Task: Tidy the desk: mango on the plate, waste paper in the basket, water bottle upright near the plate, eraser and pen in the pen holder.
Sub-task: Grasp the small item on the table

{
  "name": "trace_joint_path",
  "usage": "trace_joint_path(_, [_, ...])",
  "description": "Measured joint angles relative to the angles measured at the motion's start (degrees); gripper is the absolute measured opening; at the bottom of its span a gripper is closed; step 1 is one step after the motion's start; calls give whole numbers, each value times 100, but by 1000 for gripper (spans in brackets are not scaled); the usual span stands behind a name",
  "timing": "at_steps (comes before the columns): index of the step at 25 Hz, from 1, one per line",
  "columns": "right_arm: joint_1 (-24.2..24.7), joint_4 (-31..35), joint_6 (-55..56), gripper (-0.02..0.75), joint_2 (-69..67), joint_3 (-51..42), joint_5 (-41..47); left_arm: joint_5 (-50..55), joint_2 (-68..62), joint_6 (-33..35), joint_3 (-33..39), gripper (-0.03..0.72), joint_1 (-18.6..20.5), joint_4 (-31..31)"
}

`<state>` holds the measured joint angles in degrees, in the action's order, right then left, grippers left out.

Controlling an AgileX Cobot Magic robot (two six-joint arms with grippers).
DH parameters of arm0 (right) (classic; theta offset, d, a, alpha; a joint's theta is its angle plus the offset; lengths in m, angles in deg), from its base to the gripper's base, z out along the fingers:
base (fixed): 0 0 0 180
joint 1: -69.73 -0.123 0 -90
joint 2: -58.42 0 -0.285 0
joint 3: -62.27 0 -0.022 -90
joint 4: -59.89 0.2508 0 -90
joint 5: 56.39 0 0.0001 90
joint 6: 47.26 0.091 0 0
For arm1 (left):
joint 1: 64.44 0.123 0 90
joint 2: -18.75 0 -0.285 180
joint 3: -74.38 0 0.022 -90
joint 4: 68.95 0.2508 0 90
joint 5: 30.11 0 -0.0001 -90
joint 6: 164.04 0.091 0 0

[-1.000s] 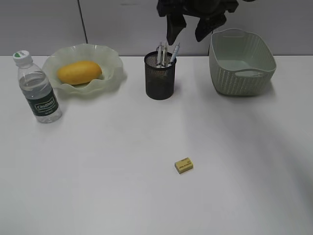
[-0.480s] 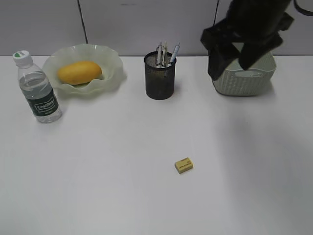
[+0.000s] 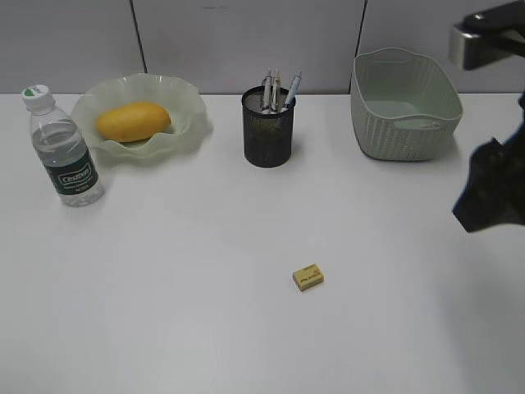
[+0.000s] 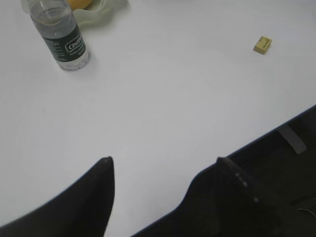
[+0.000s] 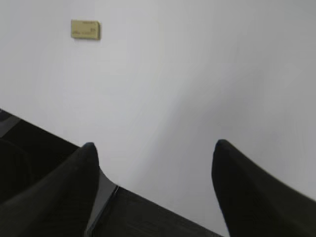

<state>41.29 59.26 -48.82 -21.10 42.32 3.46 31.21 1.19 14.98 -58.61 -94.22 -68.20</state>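
The mango lies on the pale green plate at the back left. The water bottle stands upright left of the plate; it also shows in the left wrist view. The black mesh pen holder holds several pens. The basket stands at the back right. The yellow eraser lies on the desk; it shows in the left wrist view and the right wrist view. My right gripper is open and empty; its arm is at the right edge. My left gripper is open and empty. The waste paper is not visible.
The desk's near edge runs under both grippers in the wrist views. A grey partition wall stands behind the desk.
My right arm has swung from above the pen holder past the basket to the right edge, and lower toward the front.
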Motion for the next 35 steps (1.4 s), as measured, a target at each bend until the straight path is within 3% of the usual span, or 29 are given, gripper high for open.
trace_joint_path(9, [0, -5, -41, 564, 2050, -1490, -90, 0, 0, 0, 0, 481, 0, 0])
trace_joint_path(20, [0, -10, -41, 564, 4217, -2604, -189, 0, 0, 0, 0, 481, 0, 2])
trace_joint_path(35, [0, 116, -35, 564, 4736, -2794, -34, -5, 0, 0, 0, 481, 0, -8])
